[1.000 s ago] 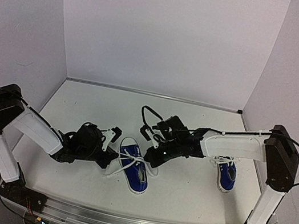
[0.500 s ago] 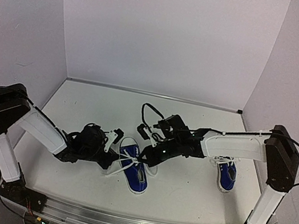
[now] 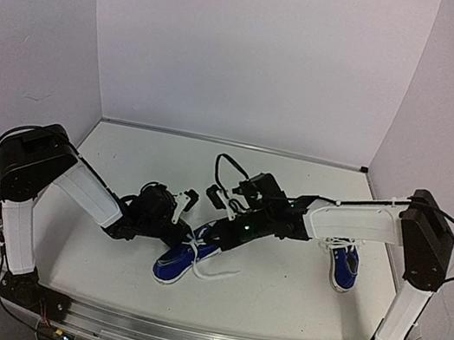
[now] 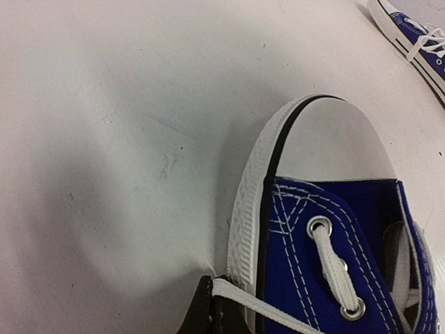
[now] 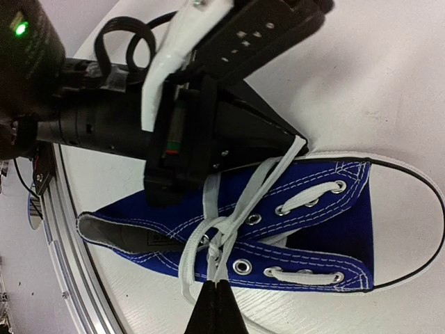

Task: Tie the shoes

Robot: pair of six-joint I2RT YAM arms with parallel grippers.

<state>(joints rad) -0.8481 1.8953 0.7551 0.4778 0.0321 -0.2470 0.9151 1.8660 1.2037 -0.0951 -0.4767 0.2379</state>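
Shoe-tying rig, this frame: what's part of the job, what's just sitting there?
Job:
- near shoe
- its laces, pinched by both arms' shut jaws
- second shoe, off to the right, untouched

Not the job:
- table
- aluminium rail at the near edge
- backdrop walls

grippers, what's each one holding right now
Left gripper: closed, pinching a white lace of the near shoe.
Right gripper: closed, pinching that shoe's other lace.
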